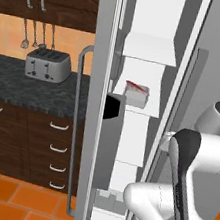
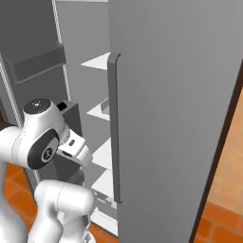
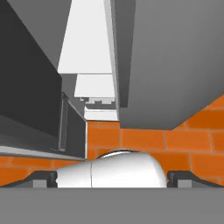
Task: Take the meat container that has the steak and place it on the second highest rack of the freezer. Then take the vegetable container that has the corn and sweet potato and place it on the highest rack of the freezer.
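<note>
The freezer (image 1: 103, 55) stands open, showing white racks inside. A pale meat container (image 1: 136, 94) with the red steak (image 1: 136, 87) sits on the second highest rack (image 1: 147, 80), just under the highest rack (image 1: 149, 47). In the right base view the same racks (image 2: 100, 61) step down behind the closed door. My gripper (image 3: 112, 177) is open and empty, its dark fingertips (image 3: 43, 177) wide apart. It points down at the orange floor in front of the lowest racks, well below the meat container. The white hand (image 2: 76, 149) hangs by the open compartment. The vegetable container, corn and sweet potato are out of view.
The open freezer door (image 1: 89, 129) with its long bar handle (image 1: 74, 126) and dark dispenser panel (image 1: 113, 107) stands to my left. A closed grey door (image 2: 180, 118) with a bar handle (image 2: 114, 128) is on my right. A toaster (image 1: 48, 65) sits on the dark counter (image 1: 29, 91).
</note>
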You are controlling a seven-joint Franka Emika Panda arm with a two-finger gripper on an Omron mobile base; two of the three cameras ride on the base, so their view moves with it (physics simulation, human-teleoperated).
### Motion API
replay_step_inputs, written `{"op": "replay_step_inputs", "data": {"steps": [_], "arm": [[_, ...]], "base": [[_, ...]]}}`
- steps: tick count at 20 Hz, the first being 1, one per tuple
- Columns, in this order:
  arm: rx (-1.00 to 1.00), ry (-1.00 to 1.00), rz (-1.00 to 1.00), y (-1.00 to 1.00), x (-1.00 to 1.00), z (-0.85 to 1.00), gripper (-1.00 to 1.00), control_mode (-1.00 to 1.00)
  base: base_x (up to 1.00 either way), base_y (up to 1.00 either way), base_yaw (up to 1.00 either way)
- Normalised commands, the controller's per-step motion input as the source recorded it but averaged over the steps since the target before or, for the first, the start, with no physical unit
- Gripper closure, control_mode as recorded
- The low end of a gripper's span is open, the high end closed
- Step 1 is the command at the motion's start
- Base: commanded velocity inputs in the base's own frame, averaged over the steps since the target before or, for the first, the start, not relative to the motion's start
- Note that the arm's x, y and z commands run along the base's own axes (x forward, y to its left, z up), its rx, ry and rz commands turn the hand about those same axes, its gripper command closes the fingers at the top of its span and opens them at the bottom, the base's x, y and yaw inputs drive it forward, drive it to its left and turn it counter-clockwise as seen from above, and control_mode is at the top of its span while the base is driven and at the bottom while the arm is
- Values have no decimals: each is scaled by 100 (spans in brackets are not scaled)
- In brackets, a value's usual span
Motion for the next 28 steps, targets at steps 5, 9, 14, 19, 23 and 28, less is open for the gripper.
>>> {"op": "replay_step_inputs", "data": {"steps": [5,9,14,19,23,28], "arm": [[0,-4,0,1,-48,5,-100,-100],[0,0,0,0,0,0,-100,100],[0,0,0,0,0,0,-100,100],[0,0,0,0,0,0,-100,100],[0,0,0,0,0,0,-100,100],[0,0,0,0,0,0,-100,100]], "base": [[0,0,0],[-100,-16,1],[-86,-10,32],[-63,8,77],[-29,2,100],[-27,0,100]]}}
